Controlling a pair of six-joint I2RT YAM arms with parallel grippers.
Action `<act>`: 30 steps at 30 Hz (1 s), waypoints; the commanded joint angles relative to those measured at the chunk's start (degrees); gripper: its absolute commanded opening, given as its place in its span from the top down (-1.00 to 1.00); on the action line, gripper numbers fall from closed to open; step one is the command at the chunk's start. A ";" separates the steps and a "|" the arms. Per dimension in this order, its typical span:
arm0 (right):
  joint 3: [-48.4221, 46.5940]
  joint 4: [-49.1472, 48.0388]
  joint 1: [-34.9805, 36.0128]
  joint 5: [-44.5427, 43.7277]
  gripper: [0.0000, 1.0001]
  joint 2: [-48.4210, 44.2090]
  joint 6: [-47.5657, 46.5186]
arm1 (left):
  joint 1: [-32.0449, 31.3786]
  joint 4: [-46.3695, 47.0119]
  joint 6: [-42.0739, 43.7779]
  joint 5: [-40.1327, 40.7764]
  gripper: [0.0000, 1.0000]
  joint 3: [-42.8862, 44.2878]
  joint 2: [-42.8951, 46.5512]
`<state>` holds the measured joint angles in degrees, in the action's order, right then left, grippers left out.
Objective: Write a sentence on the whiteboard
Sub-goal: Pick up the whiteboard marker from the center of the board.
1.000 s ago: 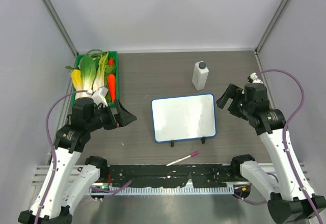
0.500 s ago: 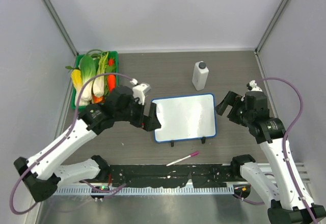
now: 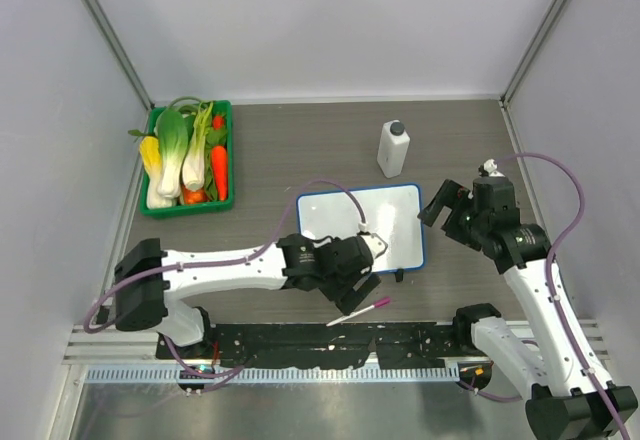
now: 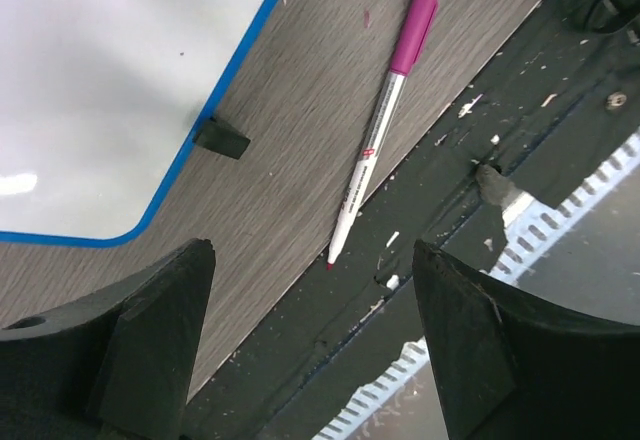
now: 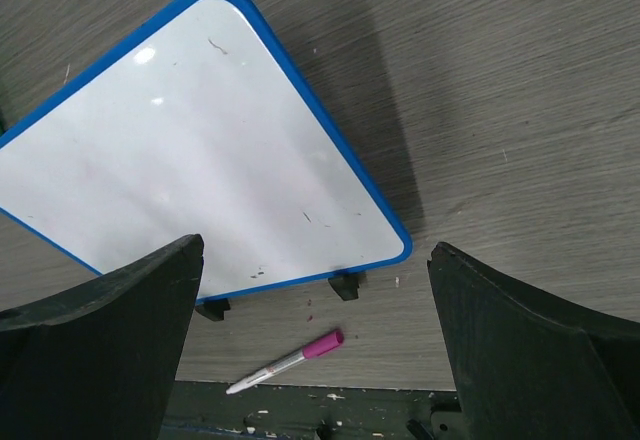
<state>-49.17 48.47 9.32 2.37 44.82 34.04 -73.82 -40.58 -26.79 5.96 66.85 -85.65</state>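
The whiteboard (image 3: 385, 222) lies flat mid-table, white with a blue rim and two black feet (image 4: 221, 138). Its face (image 5: 200, 150) bears only faint specks; no sentence shows on it. A marker (image 3: 358, 311) with a magenta cap lies uncapped-end toward the near edge, just in front of the board (image 4: 100, 90). My left gripper (image 3: 352, 282) hovers open over the marker (image 4: 378, 140), whose tip lies between the fingers (image 4: 312, 250). My right gripper (image 3: 440, 210) stands open by the board's right edge, nothing between its fingers (image 5: 317, 250). The marker (image 5: 290, 357) shows there too.
A green tray (image 3: 232, 150) of vegetables stands at the far left. A white bottle (image 3: 393, 149) with a dark cap stands behind the board. A black rail (image 3: 300, 338) runs along the near edge, right by the marker. Grey walls close in left, right and back.
My left arm has swung from beside the vegetable tray across the board's near left corner to above the marker, its jaws narrowing slightly. The right gripper edged toward the board.
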 commanded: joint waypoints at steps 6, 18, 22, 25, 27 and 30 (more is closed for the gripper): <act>1.79 -1.01 0.17 -1.32 -0.99 -1.13 -0.64 | -4.58 8.58 0.85 2.58 -0.53 -1.46 -6.63; 5.22 -1.88 0.17 -2.02 -0.99 -4.30 0.50 | -4.84 10.17 2.97 -5.42 -0.09 1.09 -16.13; 5.48 -2.32 0.17 -2.20 -0.99 -4.48 0.76 | -4.93 10.08 3.32 -5.69 0.00 2.14 -18.50; 5.22 -2.68 0.17 -2.20 -0.99 -3.95 0.67 | -4.93 9.55 3.32 -5.61 0.16 3.28 -20.52; 4.96 -2.94 0.26 -2.20 -0.99 -3.77 0.50 | -4.93 9.29 3.06 -5.17 0.40 3.90 -21.84; 4.78 -2.85 0.17 -4.39 -0.99 -3.68 0.06 | -4.93 9.20 2.00 -4.03 0.76 4.08 -23.86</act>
<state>-43.38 47.79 9.32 0.54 41.23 34.20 -78.41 -32.01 -24.38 1.41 69.60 -106.59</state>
